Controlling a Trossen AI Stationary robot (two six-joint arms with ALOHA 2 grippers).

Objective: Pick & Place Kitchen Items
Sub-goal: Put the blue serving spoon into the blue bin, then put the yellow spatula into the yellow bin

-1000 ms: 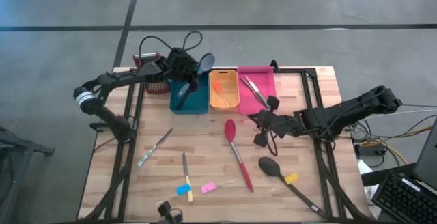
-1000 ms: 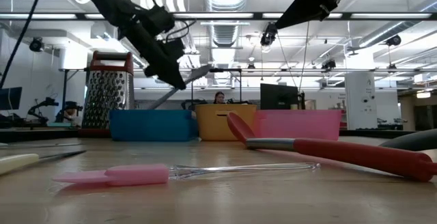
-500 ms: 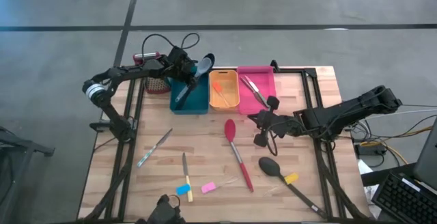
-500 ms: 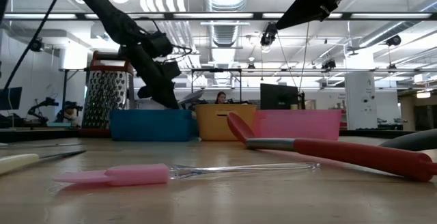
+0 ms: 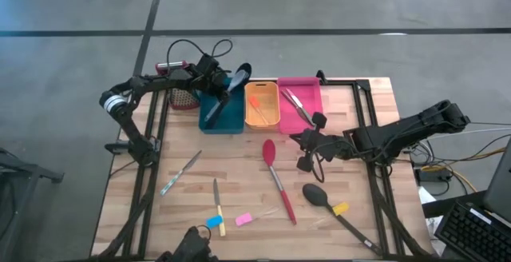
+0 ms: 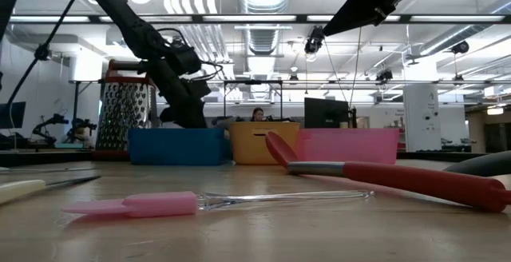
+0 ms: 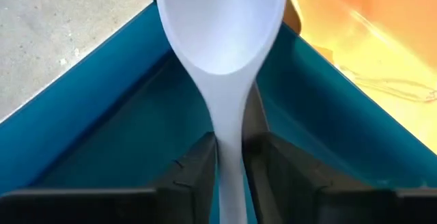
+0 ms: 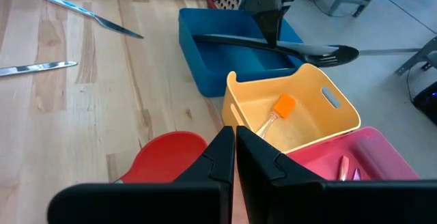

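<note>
My left gripper (image 5: 217, 86) is down inside the teal bin (image 5: 201, 117) at the table's far left. It is opening around a grey-blue spoon (image 7: 218, 19). The spoon's bowl (image 5: 240, 75) sticks out over the bin's far rim, and its handle runs down into the bin (image 8: 232, 41). My right gripper (image 5: 300, 144) is shut and empty. It hangs above the table just right of the red spoon (image 5: 275, 178), whose bowl shows under the gripper in the right wrist view (image 8: 167, 152). My left gripper has the spoon's handle (image 7: 229, 157) loosely between its two fingers (image 7: 198, 169), a short way behind the bowl. The fingers slant down into the bin and lie along the handle. The spoon is tilted, bowl end up above the rim (image 8: 334, 53), handle end low in the bin.
An orange bin (image 5: 262, 118) and a pink bin (image 5: 311, 94) with metal tools stand right of the teal one, and a box grater (image 5: 182, 96) stands to its left. On the table lie a black spoon (image 5: 329, 204), a knife (image 5: 180, 172), another tool (image 5: 217, 202) and small coloured pieces (image 5: 243, 219).
My left gripper has gone down into the teal bin with the grey-blue spoon. The spoon stood tilted above the bin's rim. Now it sits lower, its handle inside the bin, hidden behind the bin's wall in the low view.
</note>
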